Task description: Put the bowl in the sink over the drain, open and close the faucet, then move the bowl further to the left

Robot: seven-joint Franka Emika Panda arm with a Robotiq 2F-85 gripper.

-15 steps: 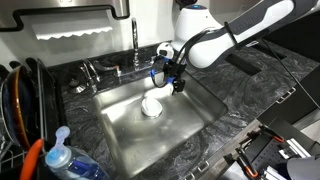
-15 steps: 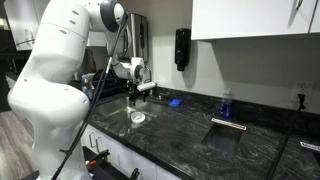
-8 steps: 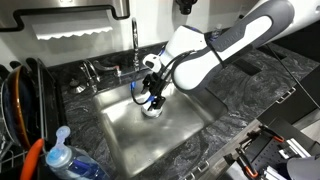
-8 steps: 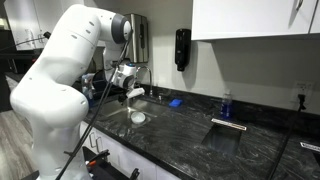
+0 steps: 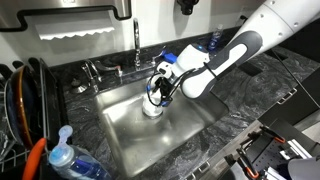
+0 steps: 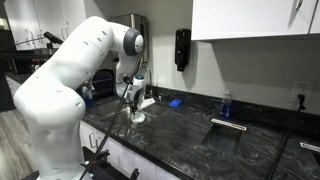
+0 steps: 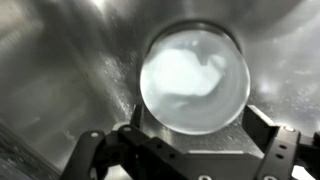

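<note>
Plainly, the claw (image 5: 157, 90) hangs spread wide directly above the round bowl (image 7: 195, 80), which sits on the floor of the sink (image 5: 135, 135), centred between the jaws, so a straight descent should reach it.

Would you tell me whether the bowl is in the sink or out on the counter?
In: the bowl rests on the sink's steel floor, walls rising around it.
</note>
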